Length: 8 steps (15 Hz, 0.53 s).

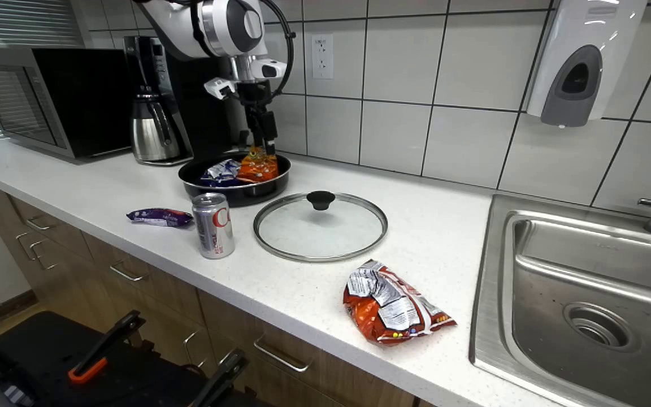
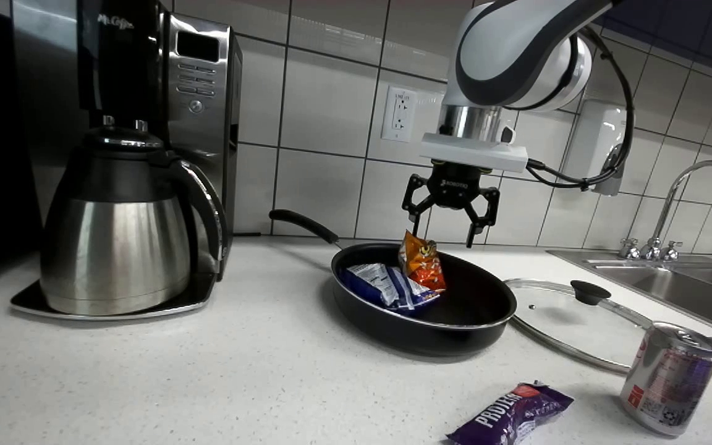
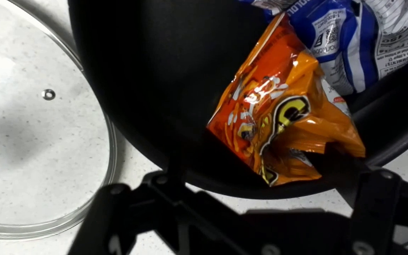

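Wrist view and both exterior views: spread claw (image 2: 443,239) at an orange snack bag (image 3: 282,108) in a black pan (image 2: 405,334)

The claw points downward, its two fingers set wide apart. In an exterior view, one finger overlaps the raised upper corner of the orange snack bag while the other finger (image 2: 471,236) hangs well to the side; whether claw and bag touch cannot be told. The bag stands tilted inside the pan, its crumpled upper end toward the claw. Just beside it in the pan lies a blue bag (image 2: 387,287), a white printed panel facing up. The pan rests on a white, speckled surface (image 1: 427,226), with its handle (image 2: 303,222) extending toward the tiled wall (image 1: 399,62).

Just beside the pan lies a clear glass lid (image 1: 320,237), flat, its black knob (image 1: 320,199) uppermost. Near both stands an upright silver can (image 1: 213,226). A purple packet (image 2: 510,415) marked with white lettering lies near the can. Farther out, past the lid and well apart from the pan, a red bag (image 1: 396,305) lies on the surface near the steel sink (image 1: 492,294).

At the opposite end from the sink, a coffee maker (image 2: 198,136) holds a steel carafe (image 2: 115,259); beside it, in an exterior view, stands a microwave (image 1: 88,96). An electrical outlet (image 1: 322,56) is set in the wall behind the claw, and a white dispenser (image 1: 580,22) hangs near the sink.
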{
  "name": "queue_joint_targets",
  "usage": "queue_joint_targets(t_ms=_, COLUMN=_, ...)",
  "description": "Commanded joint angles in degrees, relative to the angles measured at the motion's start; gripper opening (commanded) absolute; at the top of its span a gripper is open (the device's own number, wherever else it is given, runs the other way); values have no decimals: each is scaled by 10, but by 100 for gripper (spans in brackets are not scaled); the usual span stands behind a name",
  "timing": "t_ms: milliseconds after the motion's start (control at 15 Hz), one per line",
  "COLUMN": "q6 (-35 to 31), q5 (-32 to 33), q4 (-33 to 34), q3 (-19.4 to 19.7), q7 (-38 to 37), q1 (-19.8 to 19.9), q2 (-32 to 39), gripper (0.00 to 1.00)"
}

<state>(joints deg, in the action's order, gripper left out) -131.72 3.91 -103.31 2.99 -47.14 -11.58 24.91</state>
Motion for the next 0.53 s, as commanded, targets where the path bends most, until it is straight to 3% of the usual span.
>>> queue_joint_targets(t_ms=0, q6=21, q5=10, q4=10, q3=1, q7=-15, q1=-4, q2=5, gripper=100)
queue_joint_targets(t_ms=467, q6=35, q5=7, q4=18, q3=-1, q7=-10, q1=-5, q2=32, gripper=100)
